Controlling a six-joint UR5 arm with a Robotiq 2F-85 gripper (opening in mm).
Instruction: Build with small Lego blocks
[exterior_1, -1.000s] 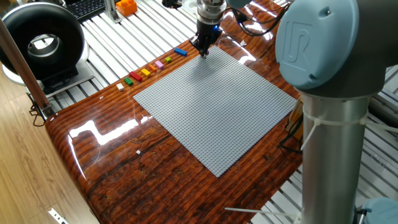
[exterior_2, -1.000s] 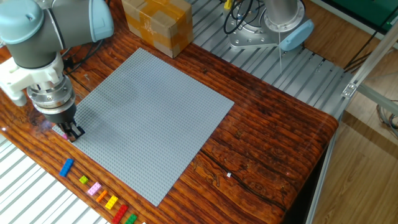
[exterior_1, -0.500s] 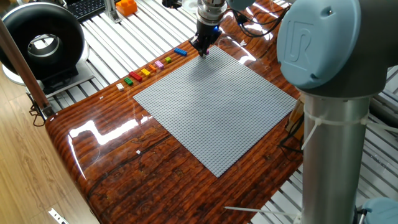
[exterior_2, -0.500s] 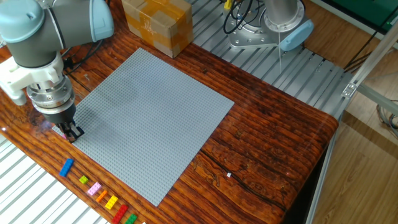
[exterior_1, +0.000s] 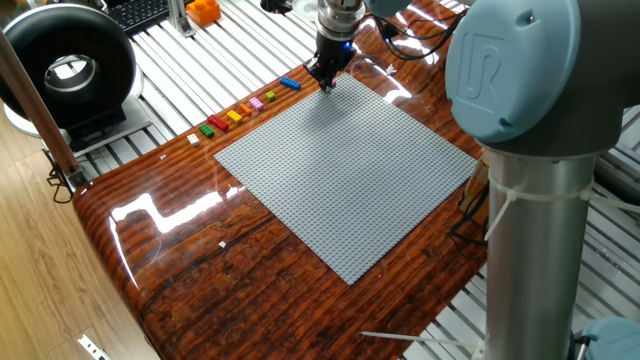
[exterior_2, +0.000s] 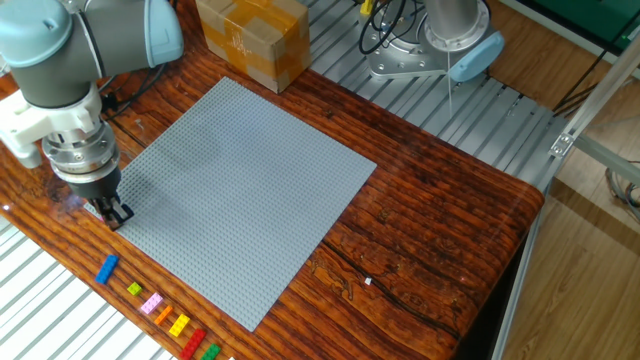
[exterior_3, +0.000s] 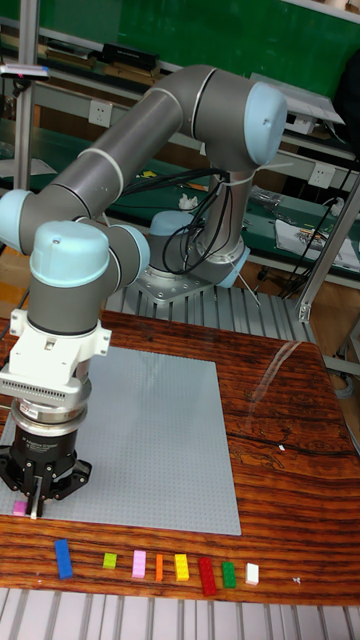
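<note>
Eight small Lego blocks (exterior_3: 158, 567) lie queued along the desk (exterior_2: 420, 240) edge for picking; tool (exterior_3: 35, 504) at the grey baseplate (exterior_2: 245, 190) corner, closed and empty beside a pink brick (exterior_3: 19, 507).

The baseplate (exterior_3: 150, 440) lies on the tabletop (exterior_3: 290, 470); a row of small Lego blocks (exterior_3: 158, 567) sits along the tabletop's edge beside it.

Work surface: glossy reddish-brown wooden table top (exterior_2: 430, 215), set on slatted metal framing.
Centre: large square grey studded baseplate (exterior_2: 235, 190), flat on the wood.
Far corner: taped brown cardboard box (exterior_2: 252, 38), just beyond the baseplate's edge.
Off the table: black ring-shaped device (exterior_1: 65, 68); small orange object (exterior_1: 203, 11).
</note>
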